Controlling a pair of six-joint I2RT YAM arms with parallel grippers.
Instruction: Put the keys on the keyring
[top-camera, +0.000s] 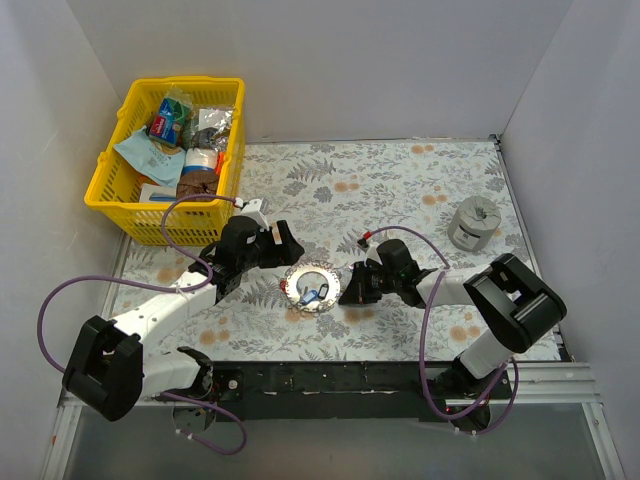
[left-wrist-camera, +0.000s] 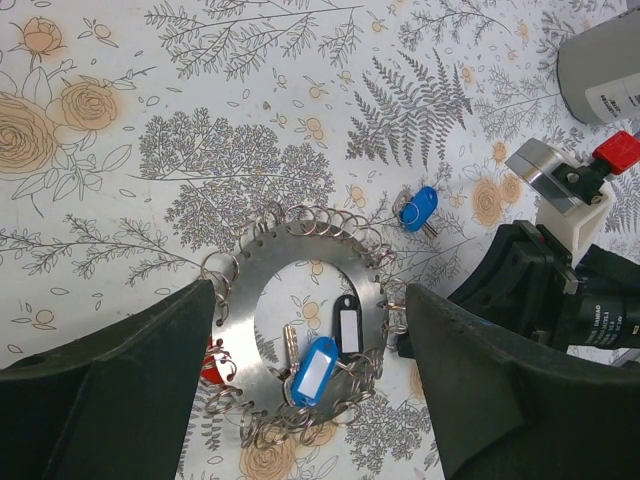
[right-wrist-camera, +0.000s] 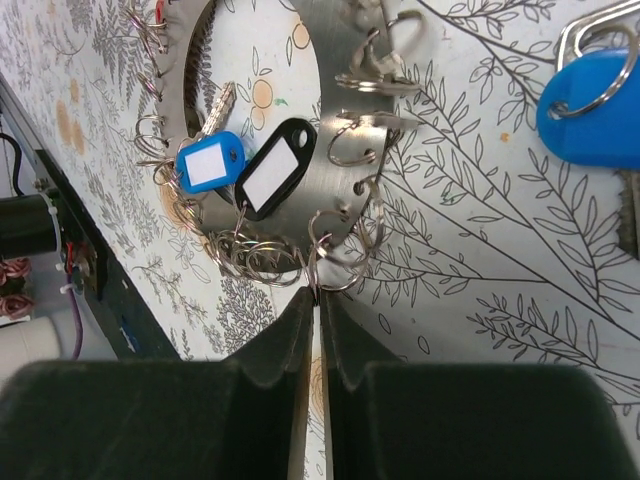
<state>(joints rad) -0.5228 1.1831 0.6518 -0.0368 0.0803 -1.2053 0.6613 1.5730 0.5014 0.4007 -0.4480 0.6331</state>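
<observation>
The keyring (left-wrist-camera: 310, 245) is pinched at its rim by the right jaws; the left jaws are spread; one blue key (left-wrist-camera: 416, 209) is apparently left unattached.

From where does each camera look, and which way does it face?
Top external: high behind the robot, looking down at the table; left arm and right arm show.
Left wrist: above the keyring, facing down; open left pincer frames it.
Right wrist: low, facing the keyring's rim; right pincer shut on it.
All share the keyring.
</observation>
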